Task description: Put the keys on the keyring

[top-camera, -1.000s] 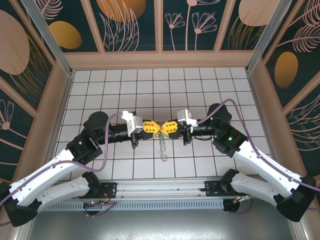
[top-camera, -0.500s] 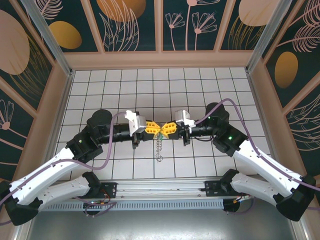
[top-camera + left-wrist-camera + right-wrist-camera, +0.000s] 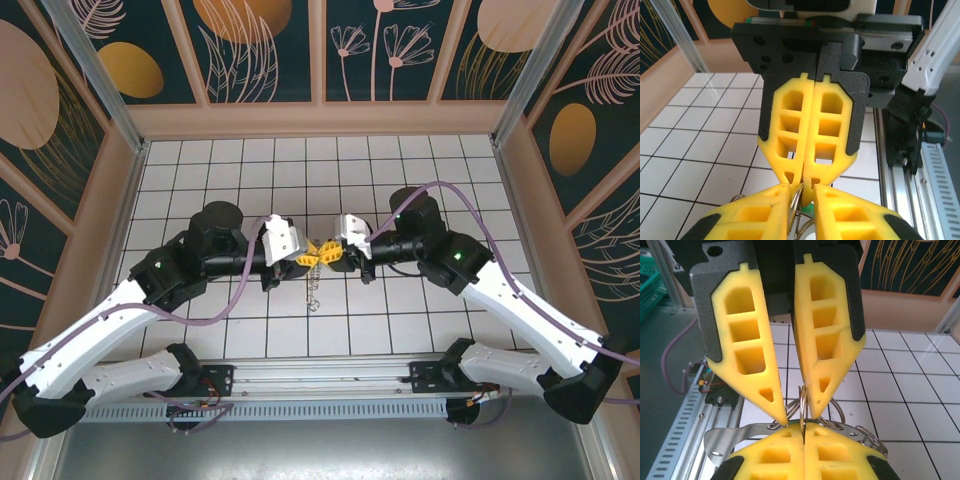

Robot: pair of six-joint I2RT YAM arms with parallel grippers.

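One loose tail of the keyring [image 3: 313, 291] dangles nearest me, just below where my fingertips meet. Above it my right gripper [image 3: 803, 427] is pressed together, pinching the keyring's wire as far as I can tell. My left gripper [image 3: 798, 418], tip to tip with it, stands slightly spread around that wire, the green key [image 3: 808, 206] just beside its fingers. Spread like this, I could let the key slip and drop onto the table [image 3: 400, 180]; a weak right pinch would lose everything.

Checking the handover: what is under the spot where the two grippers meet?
The keyring hangs there, down toward the white tiles. Its upper end is covered where the left gripper and right gripper meet.
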